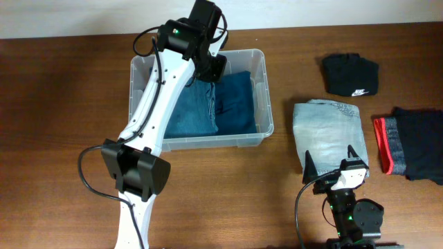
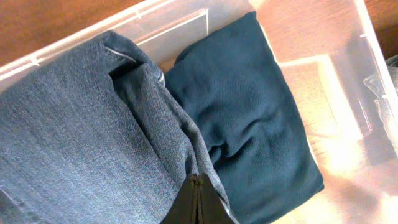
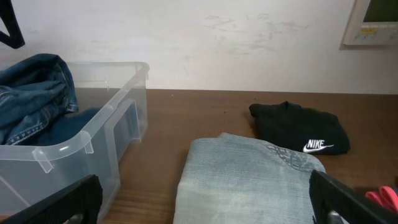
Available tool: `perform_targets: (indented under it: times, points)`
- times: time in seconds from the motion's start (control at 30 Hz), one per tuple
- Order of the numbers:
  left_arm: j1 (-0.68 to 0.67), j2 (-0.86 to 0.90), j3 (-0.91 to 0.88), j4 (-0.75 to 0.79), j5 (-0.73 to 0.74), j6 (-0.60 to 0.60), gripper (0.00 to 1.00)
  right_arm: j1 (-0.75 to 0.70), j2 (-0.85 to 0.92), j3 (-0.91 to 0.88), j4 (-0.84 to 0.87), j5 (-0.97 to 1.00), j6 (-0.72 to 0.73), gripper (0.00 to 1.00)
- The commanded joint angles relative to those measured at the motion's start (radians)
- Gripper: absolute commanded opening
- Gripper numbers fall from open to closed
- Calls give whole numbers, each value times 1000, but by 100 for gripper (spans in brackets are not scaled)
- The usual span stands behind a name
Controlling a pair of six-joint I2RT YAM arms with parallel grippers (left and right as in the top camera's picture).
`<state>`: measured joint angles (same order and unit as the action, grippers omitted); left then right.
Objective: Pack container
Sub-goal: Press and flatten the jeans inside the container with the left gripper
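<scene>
Overhead view: the clear container (image 1: 265,104) sits left of centre on the wooden table (image 1: 69,83). It holds blue jeans (image 1: 188,114) and a folded teal garment (image 1: 237,97) side by side.
Left jaws: my left gripper (image 2: 198,198) is closed, with its tips at a raised denim fold. I cannot tell whether cloth is pinched.
Right jaws: my right gripper (image 1: 331,160) is spread wide and empty at the near edge of the folded light-wash jeans (image 1: 327,124).
Outside the container: a black Nike top (image 1: 351,75) and a dark red-edged garment (image 1: 415,152).
Risk, left: the blue jeans bunch above the rim. If I lift away with a fold caught, they could drag out or sprawl over the teal garment.
Risk, right: a shallow grab may take only the top layer, so the fold would open.
</scene>
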<state>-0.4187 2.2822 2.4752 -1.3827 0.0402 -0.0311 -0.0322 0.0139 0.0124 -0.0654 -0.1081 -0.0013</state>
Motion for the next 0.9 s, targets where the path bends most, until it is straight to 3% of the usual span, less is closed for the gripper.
perform_targets:
  times: [0.0, 0.33, 0.63, 0.87]
  points:
    - [9, 44, -39, 6, 24, -25, 1, -8, -8, -7, -1, -15, -2, 98]
    - [35, 171, -74, -20, -151, -63, 1, -8, -8, -7, -1, -15, -2, 98]
    - [56, 217, -64, -36, -148, -66, 0, -8, -8, -7, -1, -15, -2, 99]
    - [52, 185, 42, -53, -79, -66, 1, -8, -8, -7, -1, -15, -2, 99]
